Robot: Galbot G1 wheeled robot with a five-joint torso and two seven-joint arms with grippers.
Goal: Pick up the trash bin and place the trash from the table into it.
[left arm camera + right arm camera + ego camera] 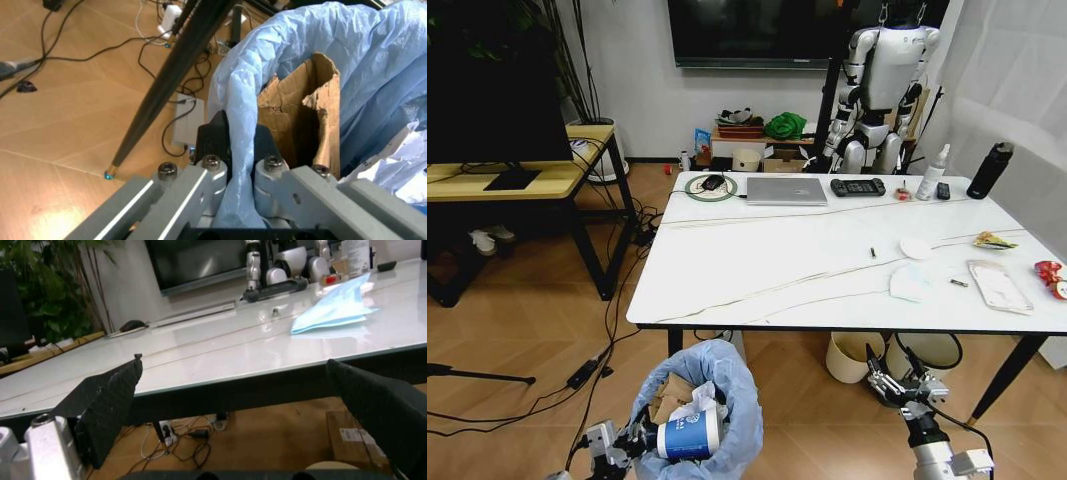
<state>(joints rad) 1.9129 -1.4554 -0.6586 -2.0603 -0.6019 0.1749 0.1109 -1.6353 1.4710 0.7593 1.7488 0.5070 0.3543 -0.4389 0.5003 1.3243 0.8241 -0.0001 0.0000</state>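
The trash bin [727, 385], lined with a puffy light-blue bag, stands low in front of the table [757, 270] and holds brown cardboard [300, 110], a blue-white cup [689, 436] and tissue. My left gripper [632, 438] [238, 137] is shut on the bin's rim and bag. On the table's right part lie trash items: a round paper lid [916, 248], a pale blue wrapper [910, 283] [333, 310], a clear packet [999, 285], a yellow wrapper [994, 240] and a red can [1051, 275]. My right gripper [905, 383] [243, 390] hangs open below the table's front edge.
A laptop [786, 190], game controller [857, 187] and bottles [990, 170] line the table's far side. Cream buckets [857, 355] stand under the table near my right gripper. A yellow desk [517, 180] is at the left, with cables [597, 365] on the floor.
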